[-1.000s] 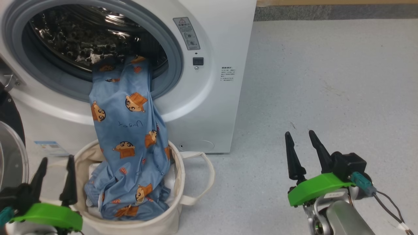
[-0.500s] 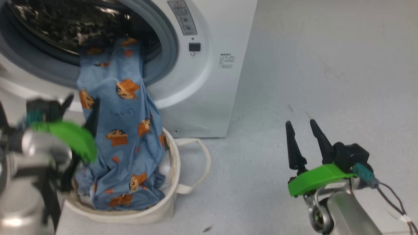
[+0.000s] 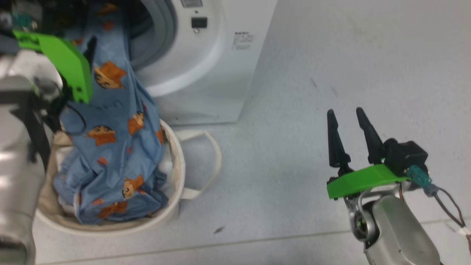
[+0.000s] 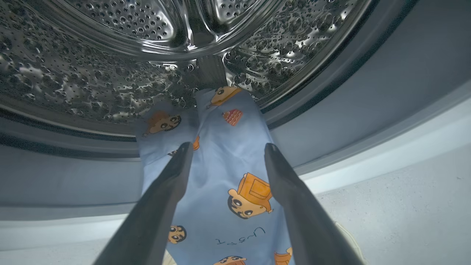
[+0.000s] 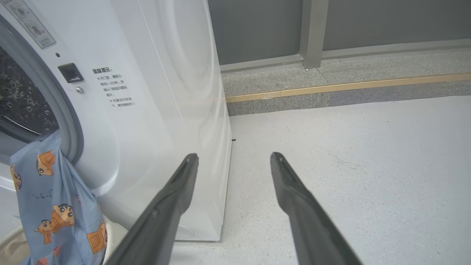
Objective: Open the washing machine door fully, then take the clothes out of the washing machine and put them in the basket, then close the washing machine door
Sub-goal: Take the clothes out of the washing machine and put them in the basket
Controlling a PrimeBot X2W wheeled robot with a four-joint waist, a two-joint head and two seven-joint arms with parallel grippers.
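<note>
At the drum mouth: top end of the clothes [image 4: 220, 158] sits on the lower lip of the perforated steel drum [image 4: 110, 55] and flops out over the grey gasket [image 4: 368, 92].
Clothes long axis: pretty much up-and-down, one long light blue strip running from the washing machine [image 3: 206, 73] opening straight down into the basket [image 3: 173, 176].
Clothes lower end: bunched in a heap inside the basket, so the garment is half out, half in.
Basket: round cream canvas tub on the floor [image 3: 312, 55], right up against the machine's front, one loop handle sticking out on its right.
Left end effector [image 4: 229, 146]: up at the opening and aimed into the drum. Fingers are spread wide, one on each side of the fabric strip in the left wrist view. Nothing is pinched, so it's released. Honestly can't tell if the fingers brush the cloth.
Right end effector [image 3: 344, 111]: well off to the right over bare floor, fingers wide apart, empty and touching nothing, pointing past the machine's right front corner.
</note>
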